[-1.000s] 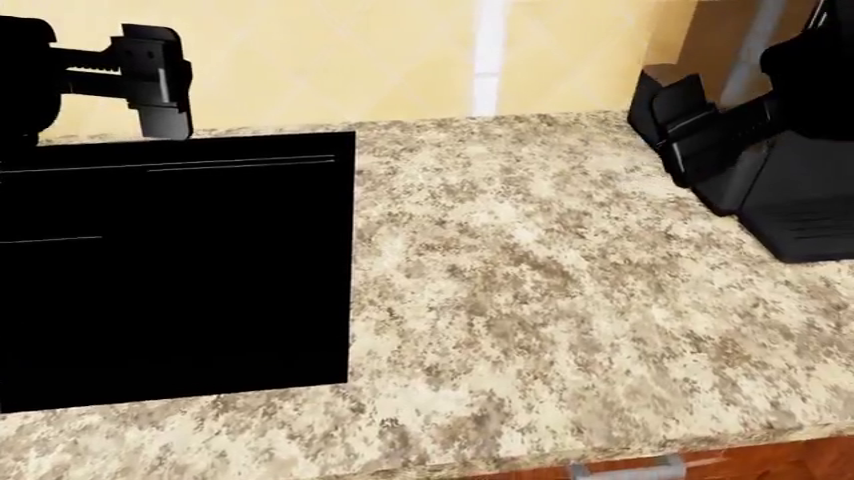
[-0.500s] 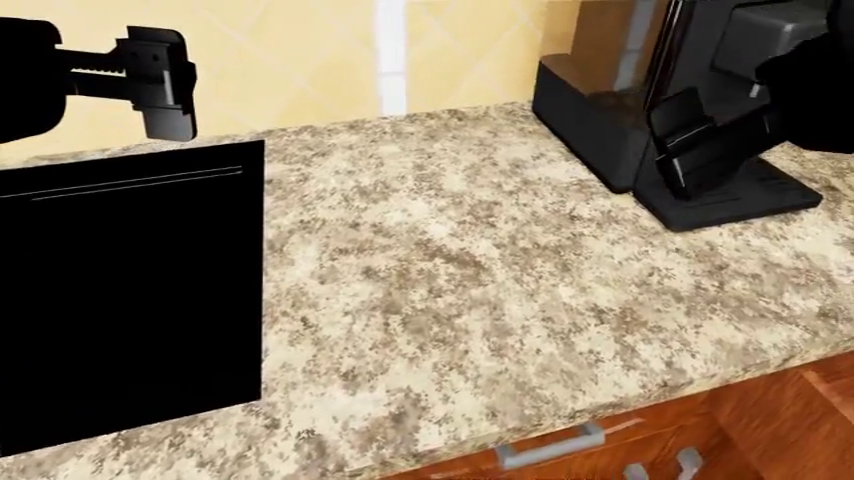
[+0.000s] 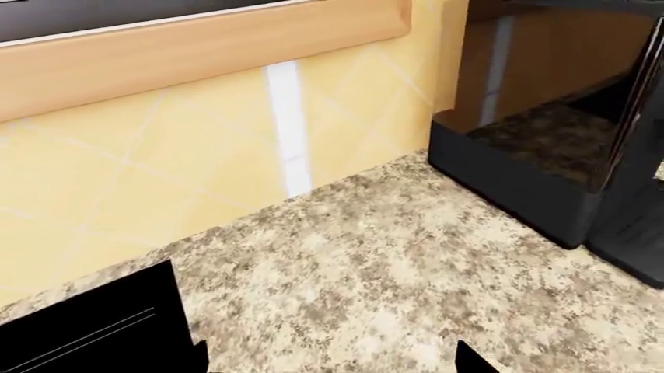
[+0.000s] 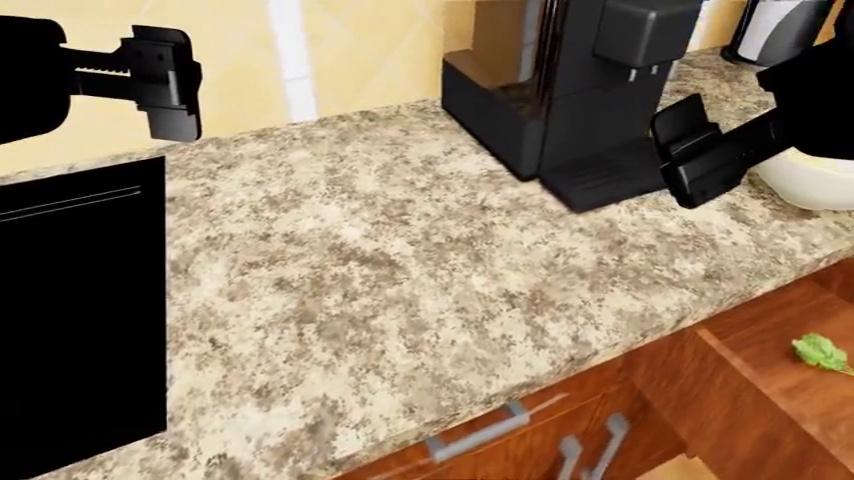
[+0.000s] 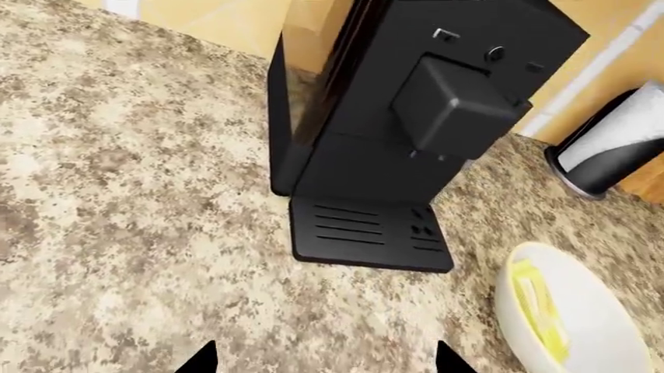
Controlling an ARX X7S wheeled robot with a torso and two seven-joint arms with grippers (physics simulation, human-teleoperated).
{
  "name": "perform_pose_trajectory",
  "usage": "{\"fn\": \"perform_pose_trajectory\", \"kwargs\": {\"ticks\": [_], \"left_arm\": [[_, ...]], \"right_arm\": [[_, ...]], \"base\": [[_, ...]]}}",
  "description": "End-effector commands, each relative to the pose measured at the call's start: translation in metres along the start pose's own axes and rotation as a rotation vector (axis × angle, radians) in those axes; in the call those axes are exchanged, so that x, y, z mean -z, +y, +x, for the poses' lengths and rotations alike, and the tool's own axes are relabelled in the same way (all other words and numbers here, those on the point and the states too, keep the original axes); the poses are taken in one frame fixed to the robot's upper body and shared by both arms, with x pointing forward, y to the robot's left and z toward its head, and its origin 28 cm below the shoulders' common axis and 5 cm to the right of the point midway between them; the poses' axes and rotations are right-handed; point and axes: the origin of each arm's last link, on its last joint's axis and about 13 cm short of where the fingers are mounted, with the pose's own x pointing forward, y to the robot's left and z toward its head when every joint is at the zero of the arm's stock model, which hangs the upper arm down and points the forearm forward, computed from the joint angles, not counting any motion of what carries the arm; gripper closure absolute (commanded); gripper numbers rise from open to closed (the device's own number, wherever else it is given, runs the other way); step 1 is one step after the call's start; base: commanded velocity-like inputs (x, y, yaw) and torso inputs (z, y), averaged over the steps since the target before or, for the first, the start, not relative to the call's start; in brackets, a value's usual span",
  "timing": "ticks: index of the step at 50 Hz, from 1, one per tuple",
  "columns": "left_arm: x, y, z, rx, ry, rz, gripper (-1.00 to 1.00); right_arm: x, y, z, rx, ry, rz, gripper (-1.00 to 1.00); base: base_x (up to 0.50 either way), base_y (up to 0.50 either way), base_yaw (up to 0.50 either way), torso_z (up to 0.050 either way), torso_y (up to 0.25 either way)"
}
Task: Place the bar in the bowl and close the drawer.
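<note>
Right end effector (image 4: 701, 155) hangs over the right side of the surface (image 4: 400, 270), just in front of the coffee machine (image 4: 574, 90). It holds nothing and its jaws look spread fairly wide, going by the two dark tips far apart in the right wrist view. Left end effector (image 4: 167, 85) is up by the back wall, above the black cooktop panel (image 4: 74, 310). It's empty too, but how wide it's open I honestly can't tell.

Progress-wise, the first half looks done to me. The bar (image 5: 537, 307), a flat pale yellow block, is lying inside the bowl (image 5: 581, 326), which sits on the surface right next to the coffee machine's drip tray. What's left is the drawer (image 4: 774, 370), which is open at the lower right, with something small and leafy green (image 4: 821, 352) on its floor.

Material notes:
- The surface is speckled beige-brown granite.
- The bowl is smooth, round, deep and white.
- The coffee machine is boxy matte black.
- The drawer is reddish-brown wood with plain walls.
- The cabinet fronts below have silver bar handles (image 4: 478, 432).
</note>
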Motion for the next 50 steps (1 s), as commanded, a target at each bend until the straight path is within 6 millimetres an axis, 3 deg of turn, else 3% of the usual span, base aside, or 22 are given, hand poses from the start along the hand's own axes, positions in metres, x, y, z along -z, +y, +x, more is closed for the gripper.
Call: {"fn": "perform_pose_trajectory", "kwargs": {"ticks": [1, 50], "left_arm": [[-0.0005, -0.0010, -0.0001, 0.002, 0.000, 0.003, -1.00], [0.0004, -0.0016, 0.0000, 0.005, 0.001, 0.004, -1.00]], "right_arm": [[0.0008, -0.0005, -0.0014, 0.001, 0.001, -0.001, -1.00], [0.0026, 0.0019, -0.0026, -0.014, 0.004, -0.019, -1.00]], "base": [[0.00, 0.00, -0.50, 0.000, 0.000], [0.00, 0.00, -0.50, 0.000, 0.000]]}}
